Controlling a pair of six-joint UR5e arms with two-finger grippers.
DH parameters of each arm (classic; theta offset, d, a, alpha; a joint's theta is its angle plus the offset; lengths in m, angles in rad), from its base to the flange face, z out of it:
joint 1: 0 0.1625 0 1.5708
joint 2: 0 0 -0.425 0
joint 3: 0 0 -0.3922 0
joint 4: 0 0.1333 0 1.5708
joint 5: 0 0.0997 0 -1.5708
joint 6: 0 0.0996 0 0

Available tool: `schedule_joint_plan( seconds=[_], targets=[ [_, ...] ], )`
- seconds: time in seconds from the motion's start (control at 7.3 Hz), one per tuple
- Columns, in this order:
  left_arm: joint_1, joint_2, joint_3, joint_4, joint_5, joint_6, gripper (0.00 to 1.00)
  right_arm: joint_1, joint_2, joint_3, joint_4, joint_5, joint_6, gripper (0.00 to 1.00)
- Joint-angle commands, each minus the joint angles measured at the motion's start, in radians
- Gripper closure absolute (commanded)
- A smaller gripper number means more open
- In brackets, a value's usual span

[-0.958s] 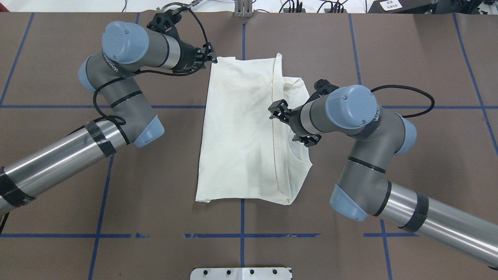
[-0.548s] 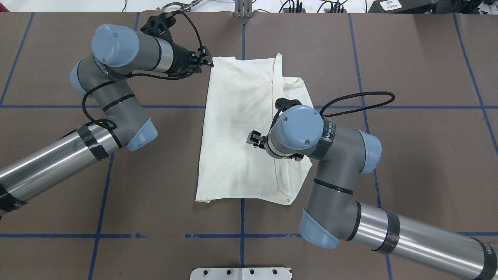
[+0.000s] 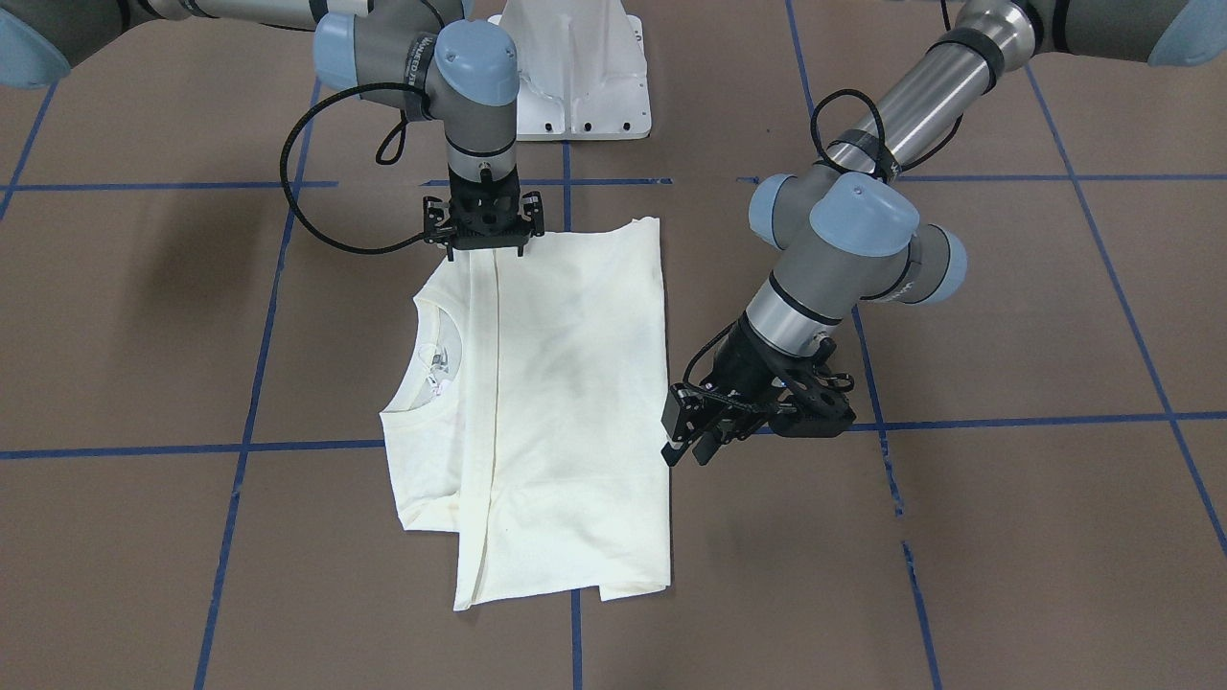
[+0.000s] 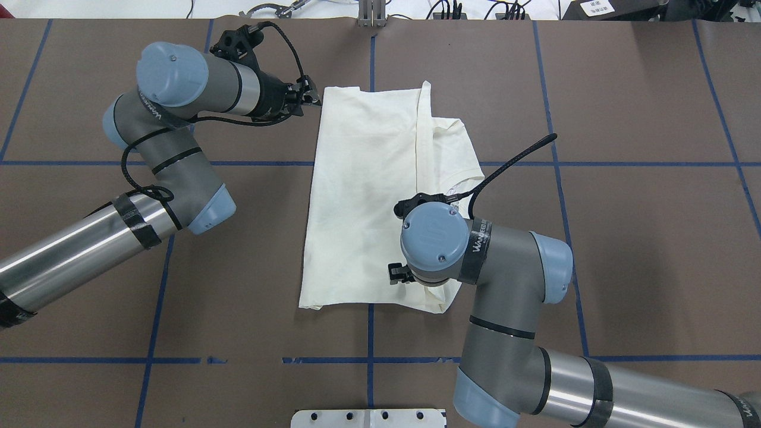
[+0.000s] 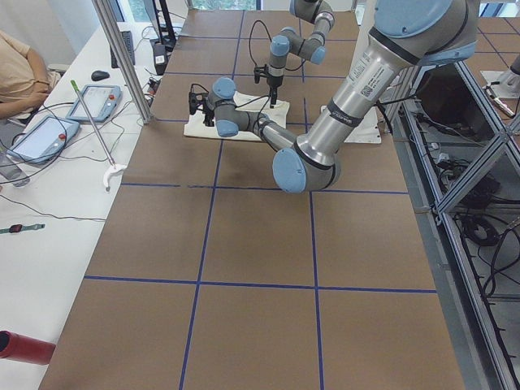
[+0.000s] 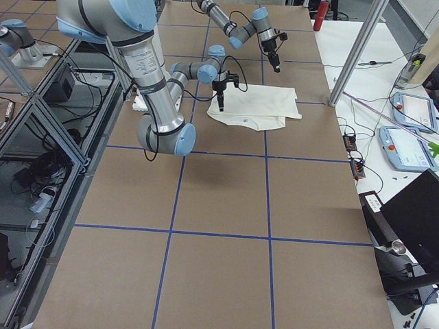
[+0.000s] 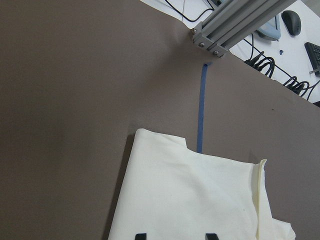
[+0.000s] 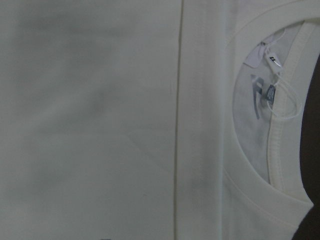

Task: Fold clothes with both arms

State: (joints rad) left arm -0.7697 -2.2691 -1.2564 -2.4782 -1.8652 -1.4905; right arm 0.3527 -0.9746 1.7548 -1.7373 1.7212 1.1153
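The clothes [image 4: 368, 196] are one cream shirt lying folded flat on the brown table, plain side up, with the neckline [image 3: 431, 369] showing at its right side. My left gripper [image 4: 312, 99] hovers open just off the shirt's far left corner. In the left wrist view its two fingertips [image 7: 141, 235] stand apart over the cloth [image 7: 200, 200]. My right gripper [image 3: 484, 247] points straight down at the shirt's near edge and looks open. In the overhead view its fingers are hidden under its wrist [image 4: 434, 238]. The right wrist view is filled by the cloth and the collar label [image 8: 270, 60].
The white pedestal base [image 3: 575, 67] stands at the near edge. An aluminium post [image 4: 371, 15] rises at the far edge. Blue tape lines [image 4: 368, 339] cross the table. Desks with tablets [image 5: 49, 134], cables and a seated person's sleeve [image 5: 16, 73] lie beyond the far side.
My right arm has swung from the shirt's middle to its near edge. My left gripper has drawn slightly left off the far corner. The shirt has not moved.
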Motion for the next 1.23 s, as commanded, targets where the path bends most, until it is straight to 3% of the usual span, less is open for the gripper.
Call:
schedule_joint_plan(
  seconds=[0.0, 0.68, 1.1],
  targets=[
    [0.001, 0.010, -0.001, -0.002, 0.000, -0.001, 0.50, -0.037, -0.024, -0.003, -0.027, -0.002, -0.041, 0.01],
    [0.003, 0.010, -0.003, -0.002, 0.000, -0.002, 0.50, 0.071, -0.113, 0.035, -0.027, -0.002, -0.170, 0.00],
    [0.003, 0.011, -0.008, -0.002, 0.001, -0.002, 0.50, 0.068, -0.185, 0.086, -0.025, -0.006, -0.175, 0.00]
  ],
)
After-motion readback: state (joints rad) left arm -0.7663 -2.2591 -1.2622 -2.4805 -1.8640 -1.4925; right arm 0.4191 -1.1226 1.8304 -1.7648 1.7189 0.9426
